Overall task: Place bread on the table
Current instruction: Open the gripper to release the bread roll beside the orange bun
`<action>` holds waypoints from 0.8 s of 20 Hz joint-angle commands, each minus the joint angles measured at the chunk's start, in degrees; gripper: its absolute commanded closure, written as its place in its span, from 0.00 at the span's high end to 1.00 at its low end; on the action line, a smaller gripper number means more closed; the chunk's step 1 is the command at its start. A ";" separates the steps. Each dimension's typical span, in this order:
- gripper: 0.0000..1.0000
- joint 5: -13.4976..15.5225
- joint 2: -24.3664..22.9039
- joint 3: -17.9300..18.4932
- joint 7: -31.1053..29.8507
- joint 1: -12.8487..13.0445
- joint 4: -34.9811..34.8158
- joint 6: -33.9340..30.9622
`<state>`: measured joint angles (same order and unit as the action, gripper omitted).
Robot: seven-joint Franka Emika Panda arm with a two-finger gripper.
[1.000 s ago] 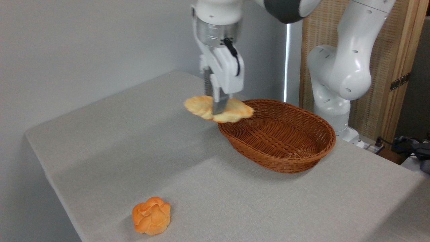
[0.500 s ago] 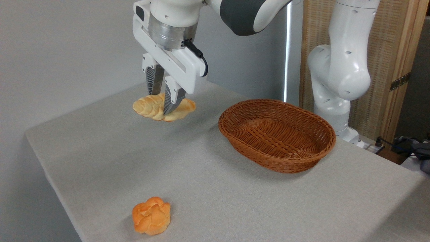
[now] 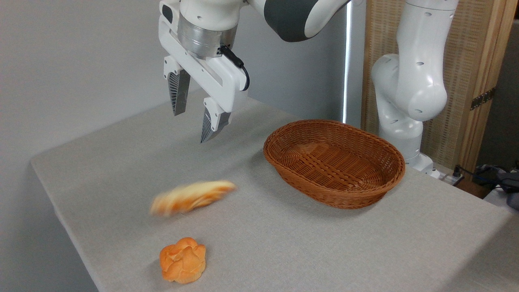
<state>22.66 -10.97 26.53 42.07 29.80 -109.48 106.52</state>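
Round bun: small orange knotted bun (image 3: 183,260), resting on the table near the front edge, left of centre.
Table: large flat rectangular table covered in light grey fabric-textured cloth (image 3: 284,239); carries the bun, the bread and the basket.
Bread: long, slender braided loaf, pale yellow to golden-brown (image 3: 192,197), motion-blurred, low over or on the cloth just behind the round bun; contact with the cloth cannot be confirmed. Long axis runs left to right, right end slightly higher. Well apart from the basket and outside it.
Basket: brown oval wicker basket (image 3: 348,190), to the right of the bread, standing on the cloth, interior holding nothing visible.
Gripper: white two-finger gripper with grey ribbed fingers (image 3: 190,112), above and behind the bread, fingertips pointing down. Jaws spread wide, nothing between them, no contact with the bread.
Arm: white Franka arm with a dark grey joint cover (image 3: 409,81), base standing behind the basket at the right.
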 commanded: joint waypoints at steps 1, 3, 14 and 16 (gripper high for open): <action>1.00 0.38 -0.11 0.45 -1.02 0.61 0.40 0.97; 1.00 0.02 -0.19 0.37 -1.20 0.61 0.93 0.97; 1.00 -12.62 4.64 -2.18 -6.39 0.44 11.73 -7.63; 1.00 -14.30 4.90 -2.10 -6.38 0.44 12.44 -8.35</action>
<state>11.28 -7.34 23.86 36.67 29.90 -100.31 101.20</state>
